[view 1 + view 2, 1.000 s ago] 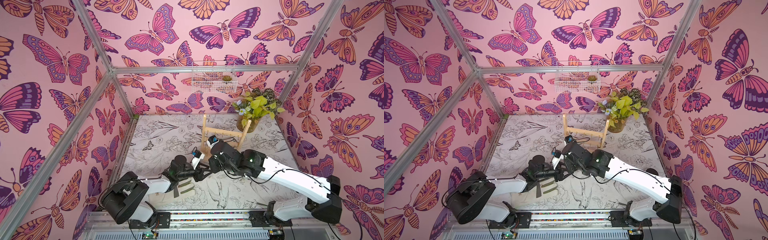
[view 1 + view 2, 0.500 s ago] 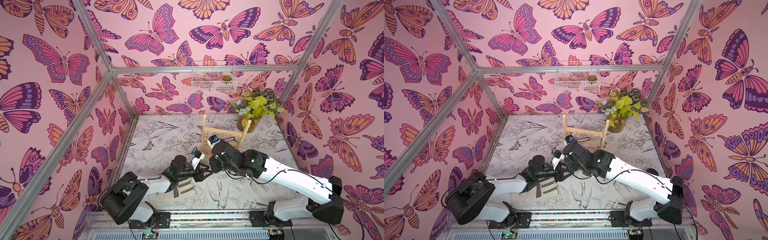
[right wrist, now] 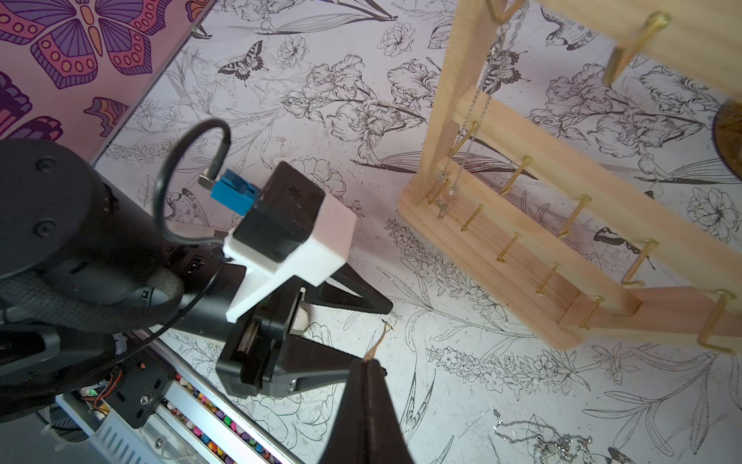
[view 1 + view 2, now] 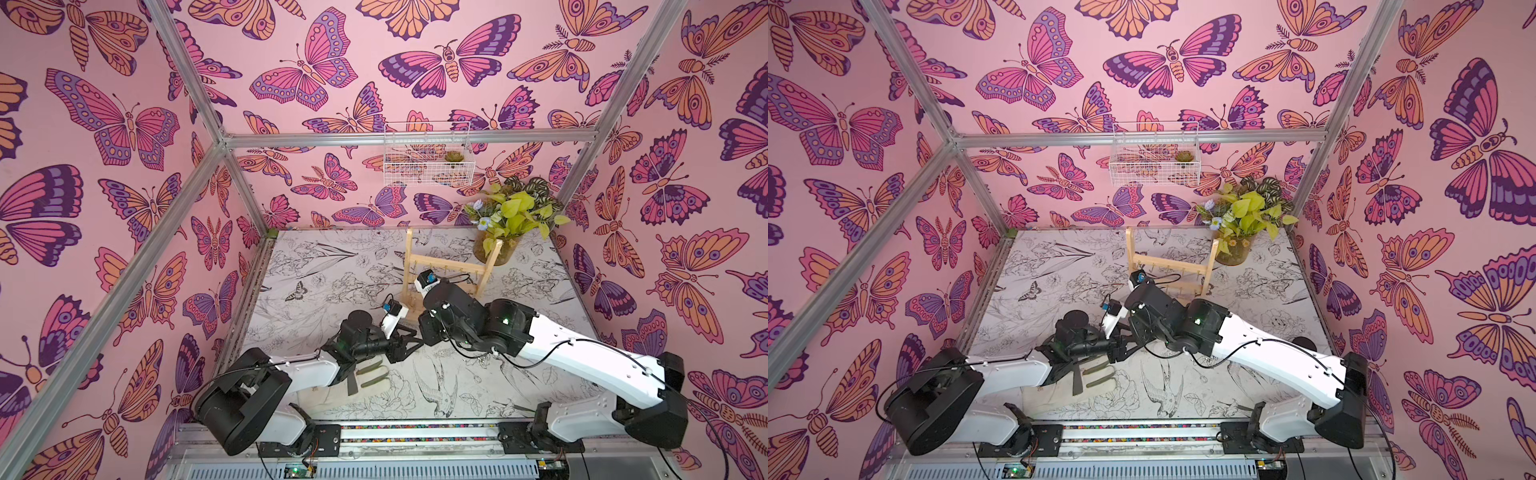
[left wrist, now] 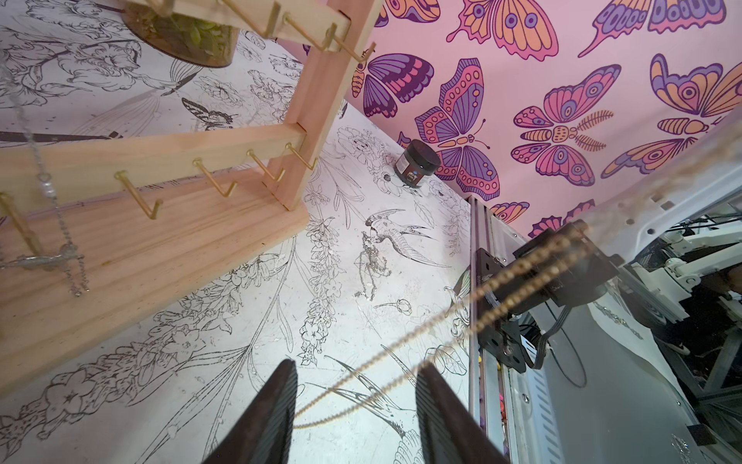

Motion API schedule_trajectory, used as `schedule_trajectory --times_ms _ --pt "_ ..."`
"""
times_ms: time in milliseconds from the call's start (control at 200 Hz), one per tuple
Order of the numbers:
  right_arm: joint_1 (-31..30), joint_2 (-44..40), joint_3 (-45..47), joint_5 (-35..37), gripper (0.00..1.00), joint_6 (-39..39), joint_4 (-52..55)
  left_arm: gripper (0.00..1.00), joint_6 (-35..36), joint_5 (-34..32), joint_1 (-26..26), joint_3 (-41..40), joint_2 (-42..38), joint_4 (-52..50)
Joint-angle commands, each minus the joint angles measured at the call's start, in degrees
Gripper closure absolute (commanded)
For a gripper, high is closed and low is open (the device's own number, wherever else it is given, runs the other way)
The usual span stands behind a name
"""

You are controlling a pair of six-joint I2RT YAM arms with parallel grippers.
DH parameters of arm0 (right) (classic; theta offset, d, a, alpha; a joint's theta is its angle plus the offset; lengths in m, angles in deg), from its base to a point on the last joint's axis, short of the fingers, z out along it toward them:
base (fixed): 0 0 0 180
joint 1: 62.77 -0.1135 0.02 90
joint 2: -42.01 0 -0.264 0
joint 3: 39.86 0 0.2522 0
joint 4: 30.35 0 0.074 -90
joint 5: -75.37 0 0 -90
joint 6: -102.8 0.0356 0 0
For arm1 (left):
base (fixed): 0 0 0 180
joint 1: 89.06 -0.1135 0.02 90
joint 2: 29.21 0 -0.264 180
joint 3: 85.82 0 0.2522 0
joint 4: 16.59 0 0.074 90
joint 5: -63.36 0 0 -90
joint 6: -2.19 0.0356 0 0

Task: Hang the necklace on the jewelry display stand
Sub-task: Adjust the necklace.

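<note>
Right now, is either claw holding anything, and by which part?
The right claw is shut on the gold necklace, pinching the chain with a long doubled length hanging down. The left claw stands open; the chain just passes between its jaws.

Top views: high overhead, looking down, sharing everything.
Wrist views: close, low, both facing the light wooden ladder-like rack [image 5: 160,158] [image 3: 455,80].

The arms [image 4: 590,361] have white shells, black joints, thin black cables [image 3: 158,193], blue-plugged wrist cameras [image 3: 289,225] and ribbed black fingers [image 5: 269,418].
</note>
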Motion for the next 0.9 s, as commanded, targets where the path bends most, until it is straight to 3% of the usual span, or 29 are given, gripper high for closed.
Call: schedule_trajectory --times_ms 0,566,711,891 --pt "-0.5 -0.9 -1.8 0.8 1.00 -0.2 -0.1 0.53 0.7 1.6 0.0 0.0 0.2 0.1" --pt "-0.5 -0.3 -2.1 1.4 1.00 -0.4 0.0 0.72 -0.4 3.1 0.1 -0.2 1.0 1.7" --pt "-0.5 -0.2 -2.1 1.1 1.00 -0.4 -0.2 0.69 -0.5 3.0 0.1 -0.1 1.1 1.8" --pt "-0.5 -0.3 -2.1 0.8 1.00 -0.3 -0.1 0.58 -0.2 1.2 0.0 -0.4 1.2 1.8"
